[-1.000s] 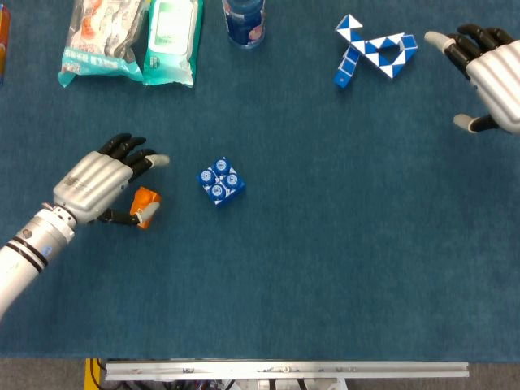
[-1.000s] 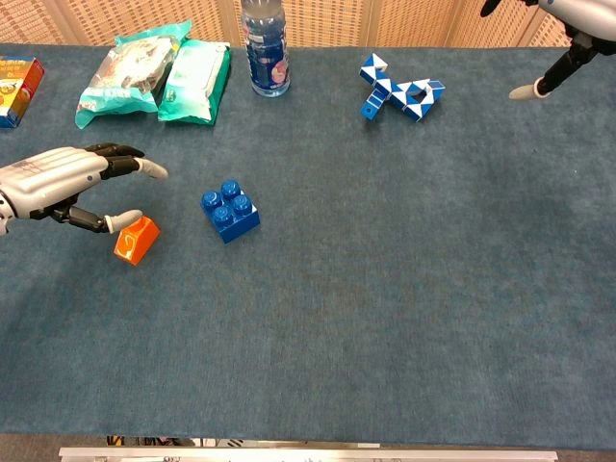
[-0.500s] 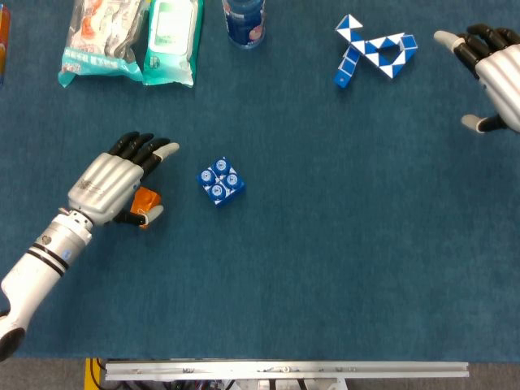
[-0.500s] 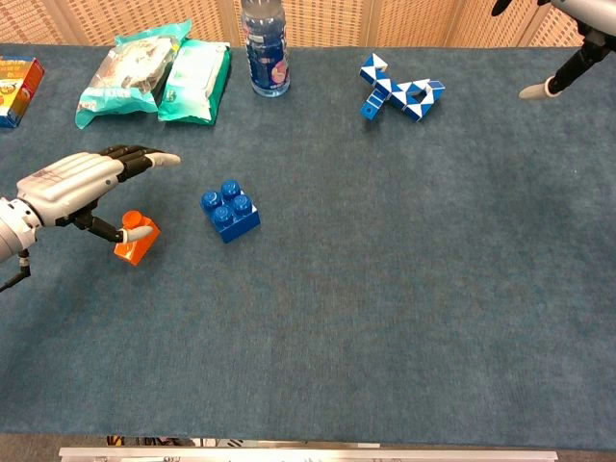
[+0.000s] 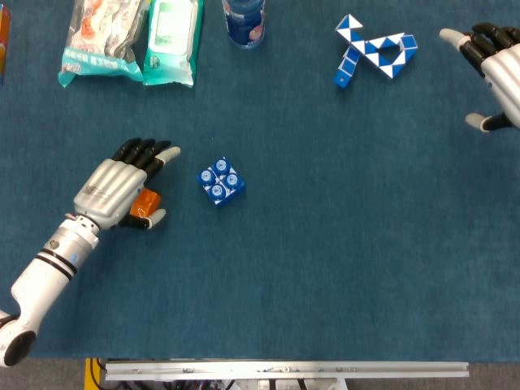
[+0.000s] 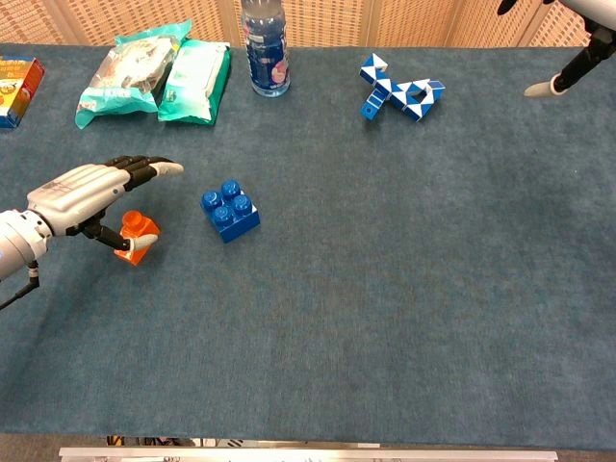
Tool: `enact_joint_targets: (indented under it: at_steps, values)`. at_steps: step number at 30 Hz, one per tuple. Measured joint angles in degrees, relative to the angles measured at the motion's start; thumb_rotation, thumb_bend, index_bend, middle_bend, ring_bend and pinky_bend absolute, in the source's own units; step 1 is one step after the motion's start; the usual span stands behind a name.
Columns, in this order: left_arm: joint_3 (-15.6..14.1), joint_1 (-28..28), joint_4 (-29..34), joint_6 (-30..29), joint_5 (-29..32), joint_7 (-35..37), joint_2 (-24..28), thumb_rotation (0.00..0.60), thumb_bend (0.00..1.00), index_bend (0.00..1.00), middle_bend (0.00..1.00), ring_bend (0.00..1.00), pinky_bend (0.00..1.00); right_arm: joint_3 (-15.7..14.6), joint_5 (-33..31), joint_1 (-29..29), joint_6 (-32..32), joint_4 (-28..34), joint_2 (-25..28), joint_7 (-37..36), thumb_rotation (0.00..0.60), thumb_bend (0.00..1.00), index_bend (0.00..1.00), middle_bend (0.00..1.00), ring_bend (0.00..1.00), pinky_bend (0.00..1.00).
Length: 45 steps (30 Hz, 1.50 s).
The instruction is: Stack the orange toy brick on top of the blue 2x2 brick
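Note:
The orange toy brick point(image 5: 145, 201) point(image 6: 138, 234) lies on the blue cloth left of the blue 2x2 brick point(image 5: 221, 181) point(image 6: 229, 210), a short gap between them. My left hand point(image 5: 114, 185) point(image 6: 82, 192) hovers over the orange brick and hides part of it. Its fingers stretch out toward the blue brick and its thumb touches the orange brick's near side. The orange brick looks tilted in the chest view. My right hand point(image 5: 500, 69) point(image 6: 577, 60) stays at the far right edge, fingers spread and holding nothing.
Along the far edge lie a snack bag point(image 5: 97, 36), a green wipes pack point(image 5: 172, 36), a bottle point(image 5: 244, 18) and a blue-white snake puzzle point(image 5: 375, 49). A small orange box point(image 6: 17, 77) sits at the far left.
My left hand has slid right over the orange brick, and its thumb has come against it; the brick has not moved. My right hand has drifted further right.

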<state>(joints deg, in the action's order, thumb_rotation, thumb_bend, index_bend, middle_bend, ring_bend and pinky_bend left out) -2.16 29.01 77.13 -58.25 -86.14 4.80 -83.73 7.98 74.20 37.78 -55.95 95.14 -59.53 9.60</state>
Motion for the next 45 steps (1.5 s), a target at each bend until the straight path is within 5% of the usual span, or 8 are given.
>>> enact_joint_targets:
  at_steps: [4,23,27,37,45]
  values:
    - [0.1,0.0,-0.7,0.3,0.5,-1.2,-0.7,0.600,0.28,0.00,0.06,0.01,0.04,0.1,0.2,-0.2,0.0,-0.2,0.1,-0.3,0.600,0.08,0.11,0.25,0.14,0.23]
    - [0.0,-1.9,0.9,1.2,5.1,-6.3,2.5,0.600,0.28,0.00,0.06,0.03,0.05,0.5,0.8,-0.4,0.3,-0.8,-0.5,-0.9,0.600,0.08,0.11,0.25,0.14,0.23]
    - [0.2,-2.2,2.4,1.2,6.2,-8.4,3.1,0.600,0.28,0.10,0.07,0.04,0.05,0.5,1.0,-0.4,0.3,-0.8,-0.4,-1.0,0.600,0.08,0.11,0.25,0.14,0.23]
    - [1.4,-3.3,5.5,-0.4,9.9,-15.4,3.6,0.393,0.28,0.28,0.21,0.17,0.18,0.5,1.5,-0.9,0.2,-1.3,0.1,-2.4,0.600,0.08,0.11,0.25,0.14,0.23]
    - [1.4,-3.7,8.6,0.0,12.9,-21.0,4.7,0.345,0.28,0.25,0.19,0.17,0.19,0.4,2.2,-1.0,0.6,-1.9,0.2,-3.6,0.600,0.08,0.11,0.25,0.14,0.23]
